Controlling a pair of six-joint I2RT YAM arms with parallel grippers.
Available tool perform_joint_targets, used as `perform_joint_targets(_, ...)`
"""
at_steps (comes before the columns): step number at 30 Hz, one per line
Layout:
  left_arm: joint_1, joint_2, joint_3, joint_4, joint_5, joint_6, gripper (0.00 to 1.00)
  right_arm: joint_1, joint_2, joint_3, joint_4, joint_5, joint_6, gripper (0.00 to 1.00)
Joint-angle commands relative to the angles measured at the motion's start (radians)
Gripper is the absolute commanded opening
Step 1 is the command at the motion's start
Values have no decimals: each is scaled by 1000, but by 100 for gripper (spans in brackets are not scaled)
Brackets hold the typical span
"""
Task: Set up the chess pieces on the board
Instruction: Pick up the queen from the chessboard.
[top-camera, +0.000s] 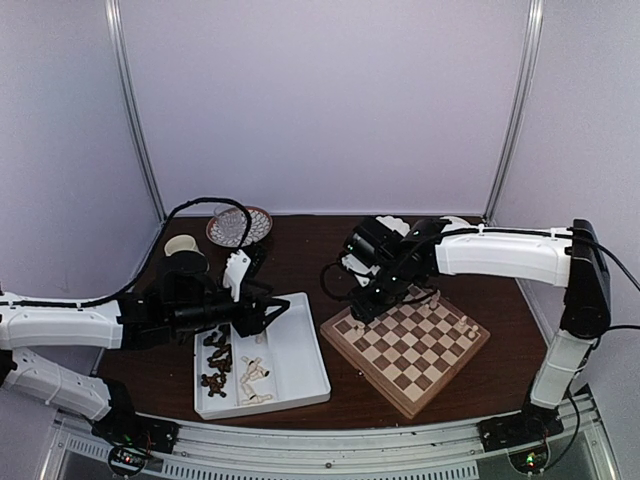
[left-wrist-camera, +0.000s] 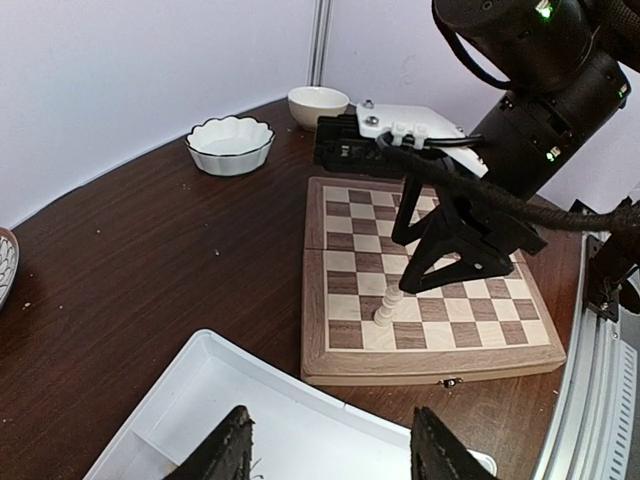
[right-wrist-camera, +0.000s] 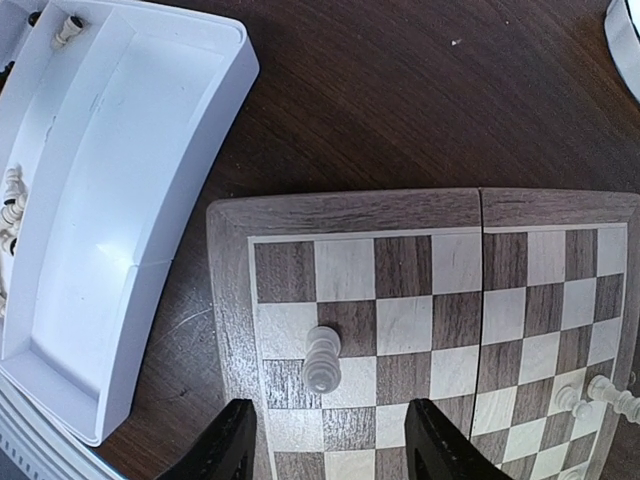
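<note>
A: Risks from here? Right claw hangs low over the board, fingers apart, nothing clamped. One cream piece stands free just past the tips, near the corner closest to the tray.
B: That's our main worry. If we pull off at a slant, a finger clips the piece. It tips, or rolls off the rim onto the desk. We want a straight-up exit.
A: Its base also looks close to a line between squares. We can't tell for sure.
B: Left claw?
A: Fingers apart, nothing between them, over the tray. Risk there: the pieces lie heaped, so we may pinch two or squirt one out.
B: Both arms also work close to that tray-side corner. We judge a bump possible if both move at once.
A: Counts. One board, one tray, two arms, two claws.
B: Cream on the board: the one at the claw, plus other cream pieces on the side away from the tray. We see at least two there, too small to count tighter.
A: In the tray: a dark cluster and a cream cluster, lying down. We can't count either.
B: Beyond the board, one scalloped bowl and one plain bowl. By the left arm, one patterned dish and one small cup.
</note>
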Motion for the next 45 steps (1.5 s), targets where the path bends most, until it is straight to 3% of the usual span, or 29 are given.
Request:
perform_joint_targets(1,3,14,27,22,-1,-18,53,-6,25,26,-13,0,-9,51)
perform_joint_targets(18,3,-27,17,19,5,-23,53,-5,113,56,-19,-3,-21,31)
perform_joint_targets(27,2,-35,17,17,7,-23,53,-5,131,64,-23,-13,-24,30)
perform_joint_targets(32,2,-32,22,10,12,-23,53,-6,138,66,-28,-19,-25,25)
perform_joint_targets(38,3,-34,22,8,13,-23,53,-5,104,63,-38,-5,-25,14)
perform_joint_targets(45,2,-35,22,8,10,-19,53,-8,-9,20,-61,97,-22,13)
